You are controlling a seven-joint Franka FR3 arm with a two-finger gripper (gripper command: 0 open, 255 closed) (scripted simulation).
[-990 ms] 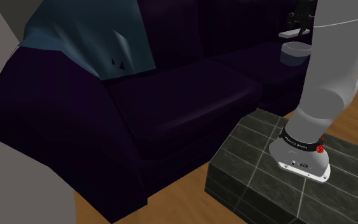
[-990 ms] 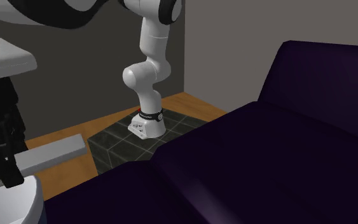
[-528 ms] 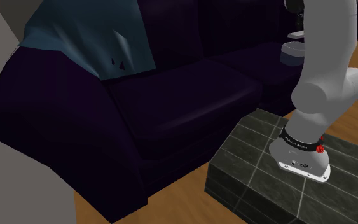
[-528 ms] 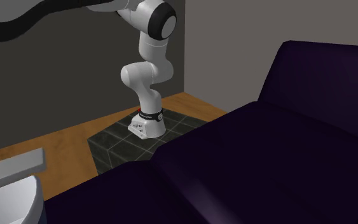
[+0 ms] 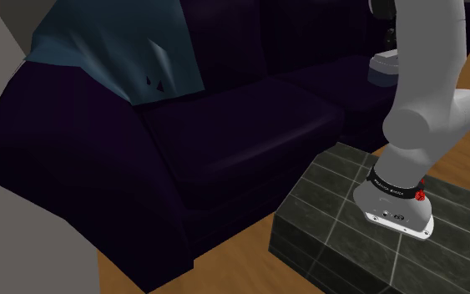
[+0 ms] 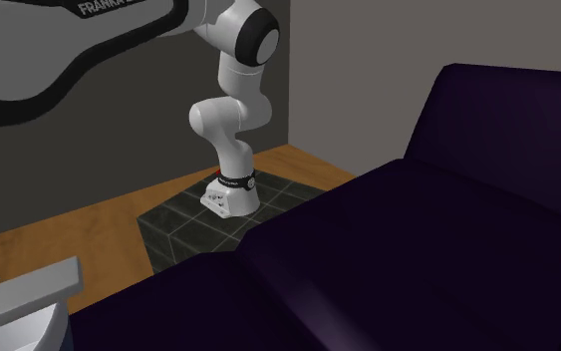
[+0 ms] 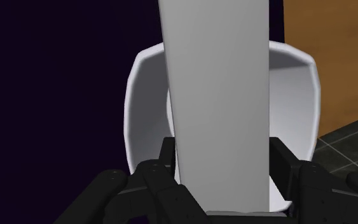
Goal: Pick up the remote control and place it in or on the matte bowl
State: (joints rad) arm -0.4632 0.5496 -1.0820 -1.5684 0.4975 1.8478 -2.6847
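Fingers [image 7: 280, 162] clamp pale remote [image 7: 215, 83] | white bowl [image 7: 139, 108] beneath | purple sofa [image 7: 50, 83] alongside | wood floor [image 7: 336, 57] beyond

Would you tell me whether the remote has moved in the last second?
Yes: in the second exterior view, the remote has sunk leftward toward the bowl.

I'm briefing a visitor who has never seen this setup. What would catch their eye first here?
In the wrist view, a long pale grey remote control stands clasped in the black gripper, with a white bowl beyond it. In the shoulder view, the dark purple sofa spreads across the middle, a teal blanket draped over its back at upper left.
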